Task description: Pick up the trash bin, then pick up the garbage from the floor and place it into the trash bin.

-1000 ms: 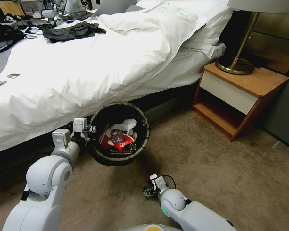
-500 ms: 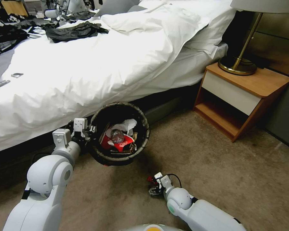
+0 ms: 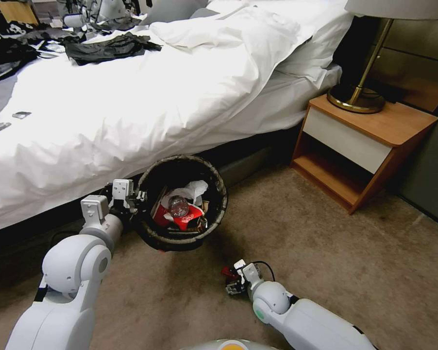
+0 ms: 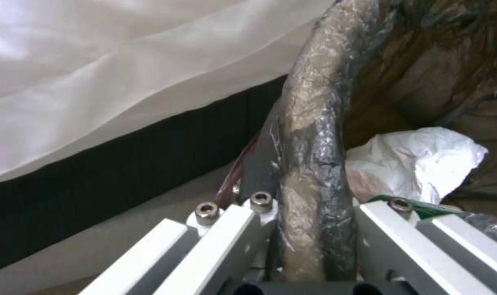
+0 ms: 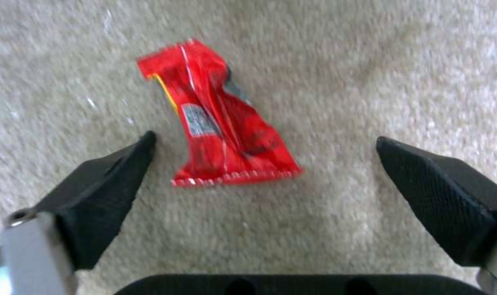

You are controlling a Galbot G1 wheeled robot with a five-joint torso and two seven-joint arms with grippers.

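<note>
The bed (image 3: 131, 97), under a rumpled white duvet, spans the far left of the scene, its near edge running diagonally down to the left, with dark clothing (image 3: 109, 46) strewn on its far side. At the far right a wooden nightstand (image 3: 369, 141) carries the brass base of a lamp (image 3: 357, 97). Between these two the floor (image 3: 335, 262), a beige carpet, lies open to the right and toward the near side (the widest free stretch is in front of the nightstand).

The trash bin (image 3: 181, 201) hangs just off the bed's near edge, its dark liner folded over the rim. The left gripper (image 3: 140, 198) is pinched on the bin's left rim; in the left wrist view the rim (image 4: 314, 164) runs between the white fingers (image 4: 226, 229), one outside the wall and one inside. Inside the bin lie white tissue (image 3: 190, 188), a crumpled red-and-white piece (image 3: 185, 218) and a small bottle (image 3: 178, 206).

Near the bin, on open carpet, the right gripper (image 3: 231, 282) is low over a red wrapper (image 5: 218, 119). Its black fingertips (image 5: 112, 180) are spread wide on either side of the wrapper's near end, not touching it. The wrapper lies flat and slightly twisted, with bare carpet all around it.
</note>
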